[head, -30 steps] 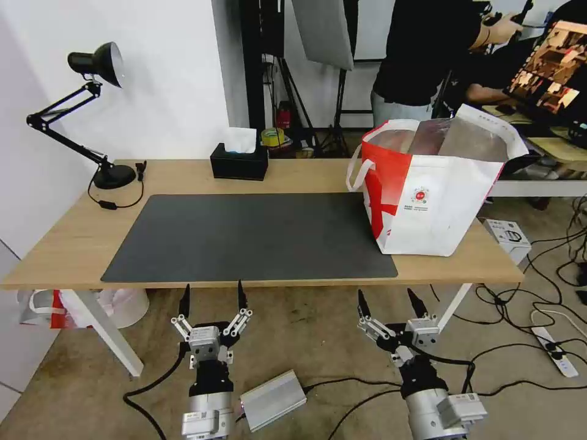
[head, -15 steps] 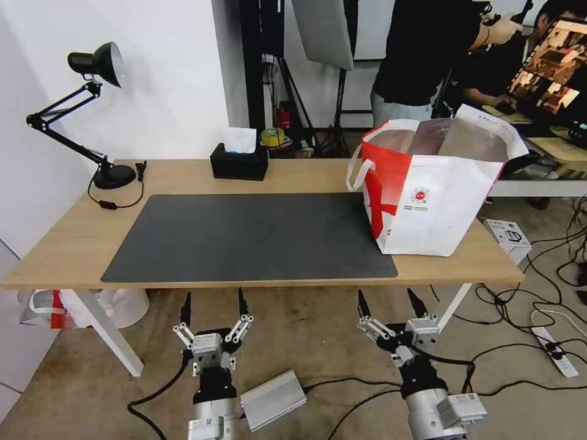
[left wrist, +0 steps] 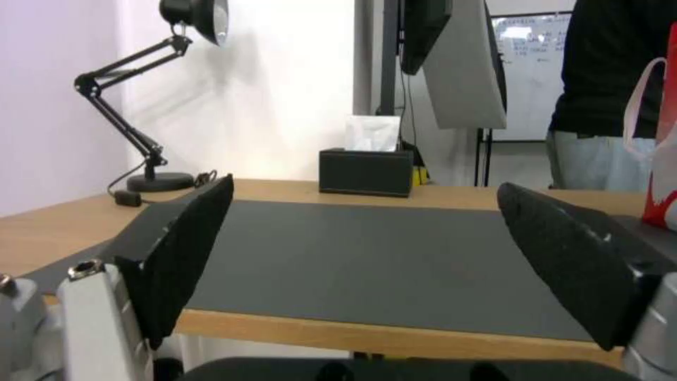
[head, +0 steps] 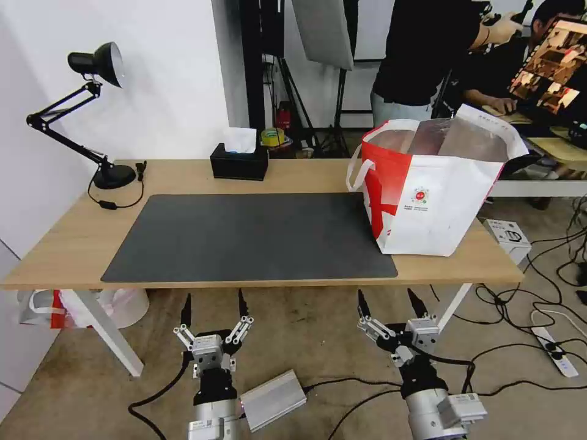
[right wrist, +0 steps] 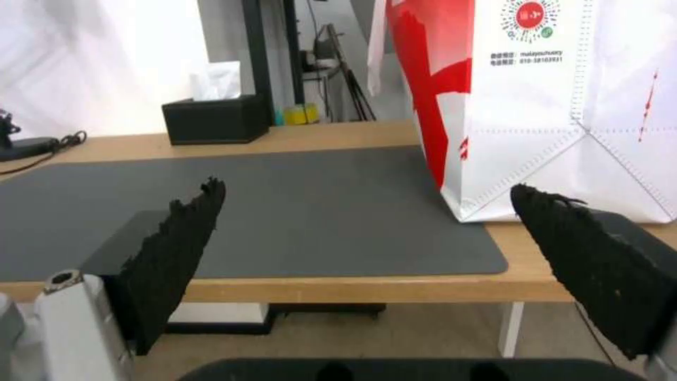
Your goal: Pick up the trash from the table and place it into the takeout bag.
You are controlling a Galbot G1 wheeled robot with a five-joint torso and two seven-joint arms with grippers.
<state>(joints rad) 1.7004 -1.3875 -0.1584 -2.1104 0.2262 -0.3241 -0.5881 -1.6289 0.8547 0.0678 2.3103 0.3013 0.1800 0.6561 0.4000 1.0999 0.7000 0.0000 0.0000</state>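
Note:
The table (head: pixel 73 244) is a long light-wood top with a dark grey mat (head: pixel 244 235) across its middle. On its right end the white and red takeout bag (head: pixel 434 208) stands upright, mouth open, silvery lining showing. The bag also fills one side of the right wrist view (right wrist: pixel 564 106). The trash is out of view. My left gripper (head: pixel 213 296) (left wrist: pixel 365 185) hangs open and holds nothing, in front of the table's front edge and short of the mat. My right gripper (head: pixel 386 293) (right wrist: pixel 367 185) is open too, low before the front edge, near the bag's corner.
A black tissue box (head: pixel 238 162) sits at the table's back edge and a black desk lamp (head: pixel 104 174) at the back left. On the floor lie cables (head: pixel 550 287), a silver box (head: pixel 272 400) and a white box (head: pixel 507 235). People stand behind the table.
My left gripper has sunk a little lower and nearer to me, still open. The right gripper, the bag and the table have not moved.

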